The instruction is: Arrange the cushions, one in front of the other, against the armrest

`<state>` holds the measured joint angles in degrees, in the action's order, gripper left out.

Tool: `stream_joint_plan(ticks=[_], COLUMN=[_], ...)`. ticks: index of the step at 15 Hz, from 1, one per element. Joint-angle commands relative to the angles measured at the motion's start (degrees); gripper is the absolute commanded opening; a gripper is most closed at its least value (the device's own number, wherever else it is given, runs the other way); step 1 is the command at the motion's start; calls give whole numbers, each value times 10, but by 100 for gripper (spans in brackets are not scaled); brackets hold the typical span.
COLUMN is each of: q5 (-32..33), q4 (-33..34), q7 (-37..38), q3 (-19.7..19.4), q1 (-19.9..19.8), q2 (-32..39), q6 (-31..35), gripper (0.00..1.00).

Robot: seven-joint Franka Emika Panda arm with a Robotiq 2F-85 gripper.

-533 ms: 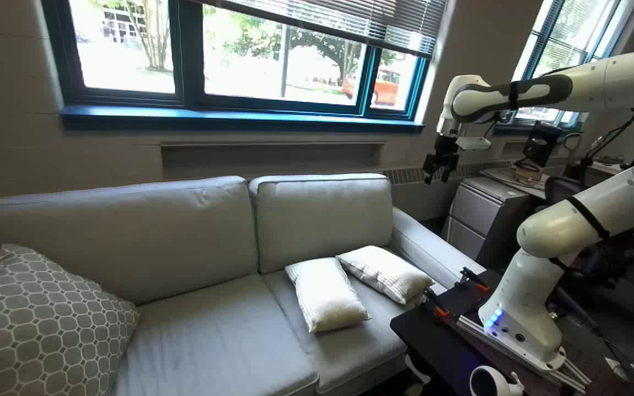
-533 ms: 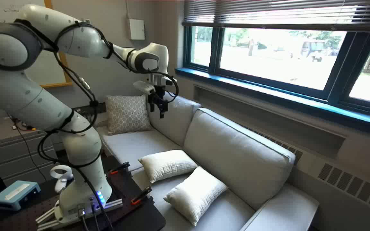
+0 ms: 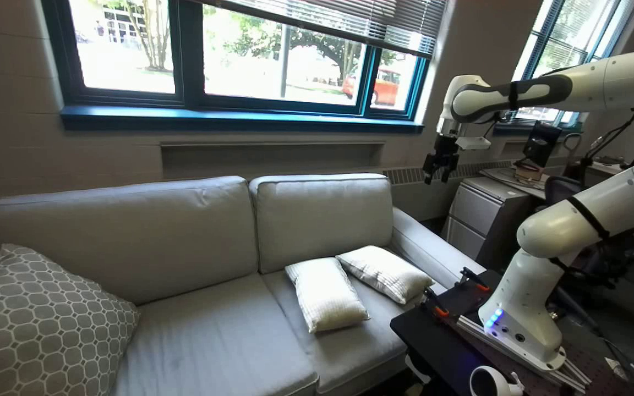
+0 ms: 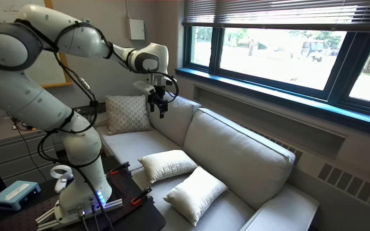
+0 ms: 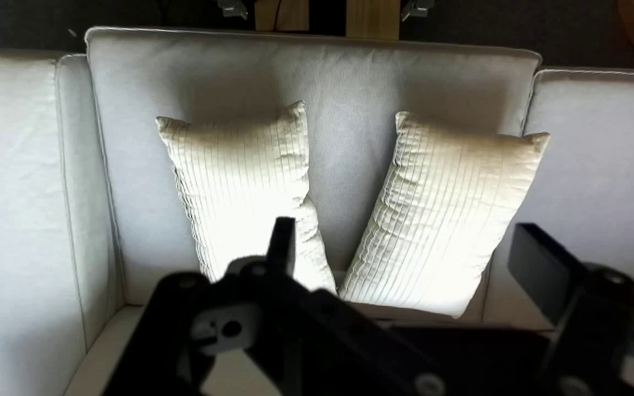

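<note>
Lying just as it did half a second ago, one puffy, ribbed cream cushion (image 5: 240, 181) rests near the padded grey fabric armrest (image 5: 17, 181), a matching rectangular cushion (image 5: 449, 214) farther from it, both on the woven seat (image 5: 344, 91). The gripper (image 5: 405, 239), likewise unmoved, hangs higher than the armrest, jaws parted wide.

Window (image 4: 278, 61) glare; claw (image 5: 405, 256) OOF, wrist vw

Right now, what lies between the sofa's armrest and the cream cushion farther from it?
The nearer cream cushion, plus bare sofa seat: a strip beside the armrest and a wedge before the farther cream cushion, seen in the wrist view.
</note>
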<state>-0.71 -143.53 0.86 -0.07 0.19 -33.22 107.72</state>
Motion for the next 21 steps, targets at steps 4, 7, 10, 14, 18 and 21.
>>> stream_joint_plan(ticks=[4,7,10,14,18,21], q5=[0,0,0,-13,-10,-12], q4=[1,1,14,52,114,175], q7=[-1,-1,35,101,204,268], q3=[1,1,23,54,71,61], q1=[-1,-1,2,7,-1,7], q2=[0,0,30,127,267,378], q6=[-1,-1,26,117,202,234], gripper=[100,100,100,100,100,100])
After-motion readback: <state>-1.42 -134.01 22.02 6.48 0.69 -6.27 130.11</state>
